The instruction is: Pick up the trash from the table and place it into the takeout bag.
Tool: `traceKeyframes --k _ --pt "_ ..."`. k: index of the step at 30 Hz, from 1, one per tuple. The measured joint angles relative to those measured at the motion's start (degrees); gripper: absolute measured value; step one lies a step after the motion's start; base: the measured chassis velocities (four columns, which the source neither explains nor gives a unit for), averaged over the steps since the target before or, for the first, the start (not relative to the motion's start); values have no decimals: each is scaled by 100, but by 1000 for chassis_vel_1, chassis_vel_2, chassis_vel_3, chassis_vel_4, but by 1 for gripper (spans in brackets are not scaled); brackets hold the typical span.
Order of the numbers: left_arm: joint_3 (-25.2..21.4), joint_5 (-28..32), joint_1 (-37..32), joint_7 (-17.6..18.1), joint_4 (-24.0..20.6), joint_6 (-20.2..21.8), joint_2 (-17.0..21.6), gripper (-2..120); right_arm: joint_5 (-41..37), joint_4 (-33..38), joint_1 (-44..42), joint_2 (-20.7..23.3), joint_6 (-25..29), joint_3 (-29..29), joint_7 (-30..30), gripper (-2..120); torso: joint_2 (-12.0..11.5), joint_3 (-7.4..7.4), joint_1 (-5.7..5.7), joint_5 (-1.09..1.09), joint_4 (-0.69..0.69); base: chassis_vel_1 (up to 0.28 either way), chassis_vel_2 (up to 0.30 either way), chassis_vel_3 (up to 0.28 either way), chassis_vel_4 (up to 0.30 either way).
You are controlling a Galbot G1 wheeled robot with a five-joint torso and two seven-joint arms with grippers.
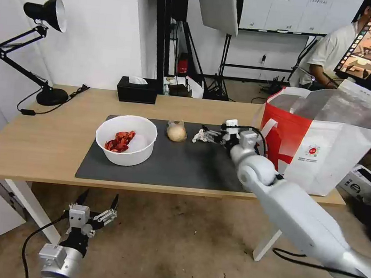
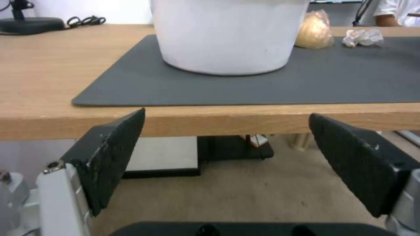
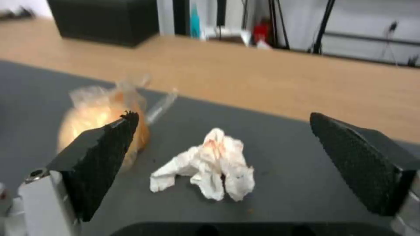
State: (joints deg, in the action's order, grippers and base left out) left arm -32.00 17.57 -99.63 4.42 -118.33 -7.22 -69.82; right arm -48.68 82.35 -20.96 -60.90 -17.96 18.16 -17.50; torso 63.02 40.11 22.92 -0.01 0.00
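On the dark mat (image 1: 178, 167) of the table (image 1: 39, 141) stand a white bowl (image 1: 125, 139) with red shells (image 1: 120, 141), a small clear bag with a beige lump (image 1: 176, 132) and a crumpled white tissue (image 1: 198, 136). My right gripper (image 1: 207, 135) is open just right of the tissue, low over the mat. In the right wrist view the tissue (image 3: 210, 170) lies ahead of the open gripper (image 3: 223, 116), between its spread fingers (image 3: 100, 157), with the bagged lump (image 3: 98, 114) beyond. The takeout bag (image 1: 326, 140) stands open at the table's right end. My left gripper (image 1: 98, 203) hangs open below the front edge.
A black tissue box (image 1: 136, 89) and a black desk lamp (image 1: 44, 13) stand at the back of the table. In the left wrist view the bowl (image 2: 227, 36) sits on the mat (image 2: 245, 85) above the table's front edge, with the left gripper (image 2: 226, 115) open below it.
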Motion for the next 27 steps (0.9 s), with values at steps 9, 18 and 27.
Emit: traceKeyframes --k 9,18,27 --pt "-6 96 31 0 60 0 18 100 -118 -1104 471 -633 -400 165 -64 100 0 0 0 0 0 0 0 0 0" --pt "-19 168 67 -1 138 -1 43 100 -111 -1732 519 -1096 -450 56 64 100 0 0 0 1 0 0 0 0 0" --pt "15 185 147 -12 213 -26 24 100 -88 -1916 454 -1191 -423 -25 86 89 1 -1 -1 1 -1 0 0 0 0"
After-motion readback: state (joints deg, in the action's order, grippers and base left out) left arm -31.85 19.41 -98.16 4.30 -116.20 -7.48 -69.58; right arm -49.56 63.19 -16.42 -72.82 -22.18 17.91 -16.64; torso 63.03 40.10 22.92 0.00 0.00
